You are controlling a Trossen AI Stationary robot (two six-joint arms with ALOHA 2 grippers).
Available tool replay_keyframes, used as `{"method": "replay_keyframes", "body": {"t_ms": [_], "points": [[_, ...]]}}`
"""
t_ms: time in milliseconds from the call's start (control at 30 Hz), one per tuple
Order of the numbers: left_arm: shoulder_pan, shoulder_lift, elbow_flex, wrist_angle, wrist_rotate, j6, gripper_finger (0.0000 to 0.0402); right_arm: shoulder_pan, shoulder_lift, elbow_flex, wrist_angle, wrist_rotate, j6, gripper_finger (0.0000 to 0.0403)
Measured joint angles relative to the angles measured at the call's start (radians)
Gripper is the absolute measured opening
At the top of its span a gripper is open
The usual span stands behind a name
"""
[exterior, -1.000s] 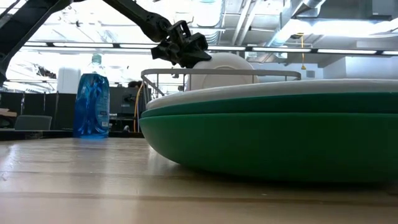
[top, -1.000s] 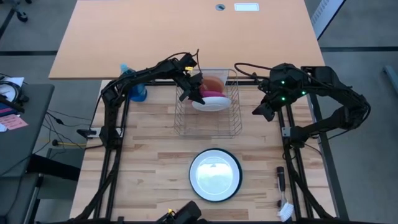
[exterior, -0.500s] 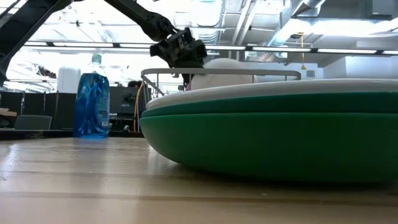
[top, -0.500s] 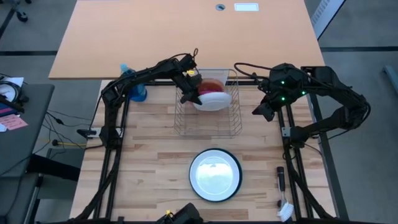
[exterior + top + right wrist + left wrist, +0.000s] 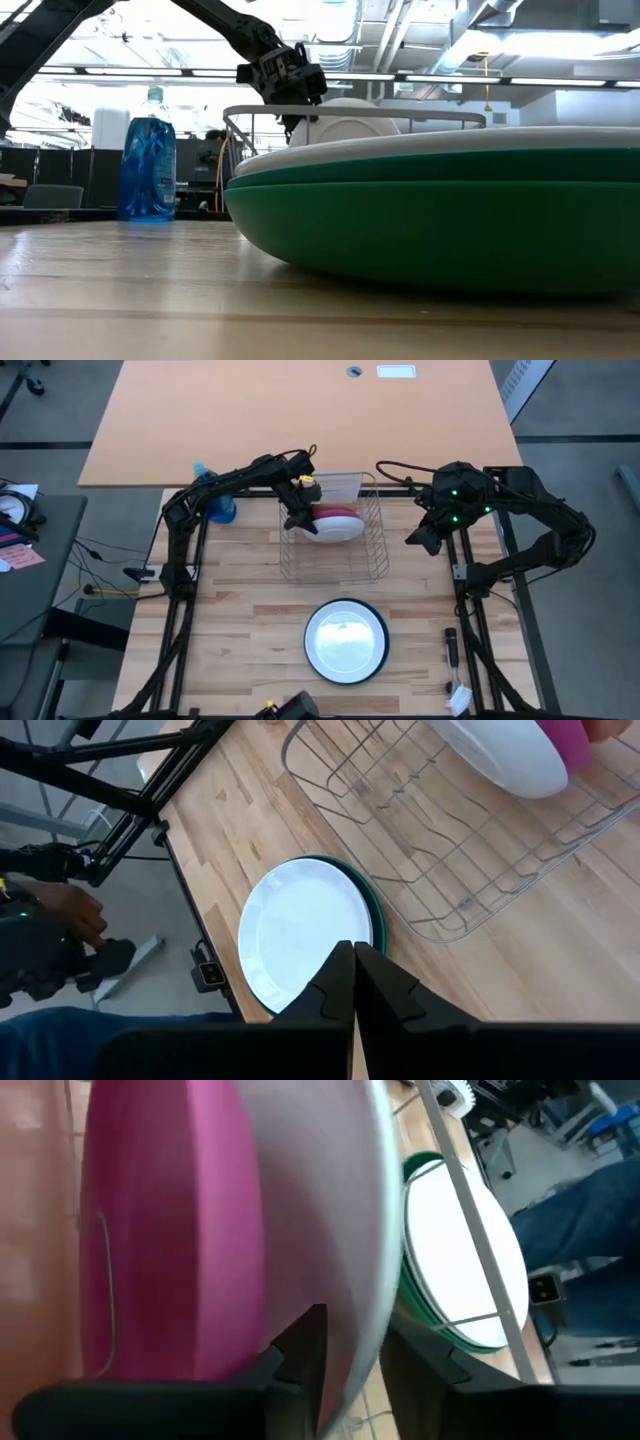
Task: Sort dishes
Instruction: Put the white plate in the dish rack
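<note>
The left gripper is pinching the white plate's left rim, seemingly inside the wire rack on the wooden table, while the right gripper is waiting closed.

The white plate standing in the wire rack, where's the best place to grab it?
Probably by its top rim, coming down from above. The white plate stands nearly on edge in the rack, so only its upper edge is free of the wires. The left gripper already pinches the rim there, one finger on each face.
</note>
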Motion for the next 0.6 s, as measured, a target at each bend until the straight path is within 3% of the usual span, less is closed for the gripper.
{"method": "replay_keyframes", "body": {"t_ms": [400,600], "points": [[-0.027,-0.046,0.085,-0.034,-0.155,0.059,0.0215,0.0,0.0,0.0,0.0,0.0,0.0,0.001],[-0.029,-0.1,0.145,-0.088,-0.192,0.044,0.0246,0.0,0.0,0.0,0.0,0.0,0.0,0.001]]}}
